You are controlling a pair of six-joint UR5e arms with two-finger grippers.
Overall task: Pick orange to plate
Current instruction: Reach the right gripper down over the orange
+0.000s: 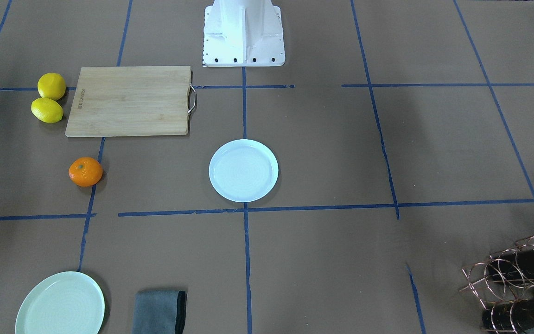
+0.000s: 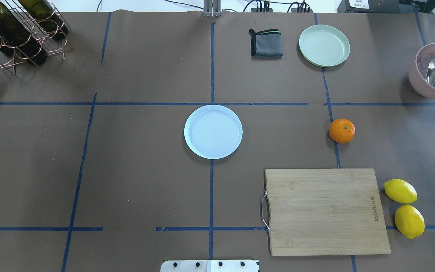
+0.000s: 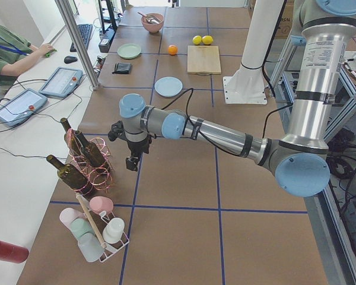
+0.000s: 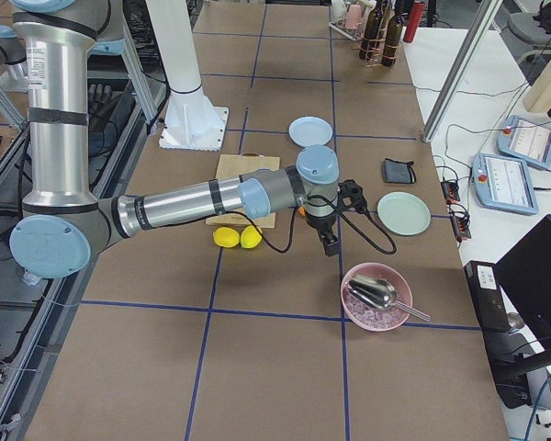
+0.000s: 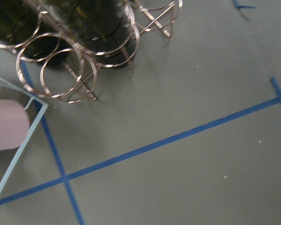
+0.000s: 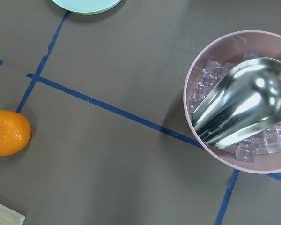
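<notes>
The orange [image 2: 341,130] lies on the brown table beside a blue tape line, just beyond the cutting board, and also shows at the left edge of the right wrist view [image 6: 8,132]. The pale bluish-white plate [image 2: 213,131] sits empty at the table's middle [image 1: 243,170]. My right gripper [image 4: 331,246] hangs over the table between the orange and the pink bowl; it is open. My left gripper [image 3: 132,163] hovers far off by the wine rack, and it is open too. Neither wrist view shows any fingers.
A wooden cutting board [image 2: 327,210] lies near the robot's base with two lemons [image 2: 400,190] beside it. A mint-green plate [image 2: 324,45] and a grey cloth [image 2: 266,43] sit at the far side. A pink bowl [image 6: 195,84] holds ice and a metal scoop. The wine rack [image 2: 13,34] stands far left.
</notes>
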